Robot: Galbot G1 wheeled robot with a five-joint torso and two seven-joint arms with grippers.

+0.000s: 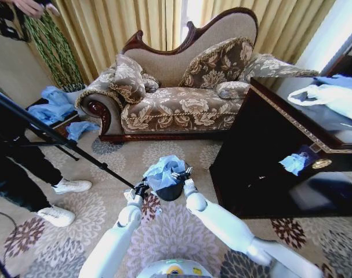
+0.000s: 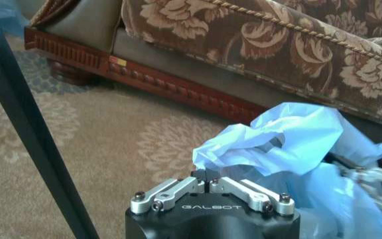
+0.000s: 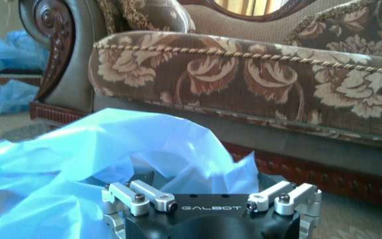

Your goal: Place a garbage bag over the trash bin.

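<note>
Blue garbage bag [image 1: 163, 171] caps trash bin [image 1: 171, 191], grippers flanking.

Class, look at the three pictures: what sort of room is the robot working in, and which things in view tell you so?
Probably a furnished sitting room or hotel suite: an ornate floral sofa with carved wood trim, long gold curtains behind it, and a patterned carpet with a dark wooden cabinet alongside.

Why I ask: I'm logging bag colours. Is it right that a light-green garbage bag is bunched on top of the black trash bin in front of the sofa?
Not quite: the garbage bag is light blue, as the head view shows. It is indeed bunched on top of the black trash bin in front of the sofa.
</note>
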